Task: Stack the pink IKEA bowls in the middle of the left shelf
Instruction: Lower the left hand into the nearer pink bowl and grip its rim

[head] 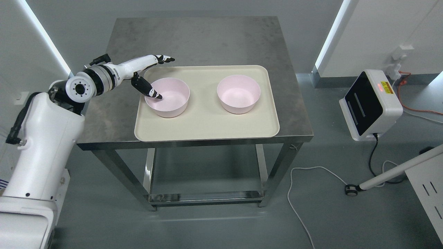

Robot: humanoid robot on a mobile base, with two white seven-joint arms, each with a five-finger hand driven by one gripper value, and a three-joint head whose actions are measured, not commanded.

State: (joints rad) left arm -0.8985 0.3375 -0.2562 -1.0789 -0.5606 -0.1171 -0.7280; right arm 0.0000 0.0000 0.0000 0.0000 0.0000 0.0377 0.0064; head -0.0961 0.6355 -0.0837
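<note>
Two pink bowls stand upright on a cream tray (207,129) on a grey metal table. The left bowl (171,100) sits at the tray's left half, the right bowl (238,93) at its right half, a gap between them. My left hand (157,77) reaches in from the left at the left bowl's back-left rim. Its thumb (148,90) dips over the rim into the bowl, while the other fingers (162,58) stretch straight out beyond the tray's back left corner. The hand is spread and grips nothing. My right arm does not show.
The table (207,38) has bare grey surface behind the tray and a narrow strip at each side. On the floor to the right stand a white box-shaped device (370,103) with cables (311,173) and a white angled bar (398,173).
</note>
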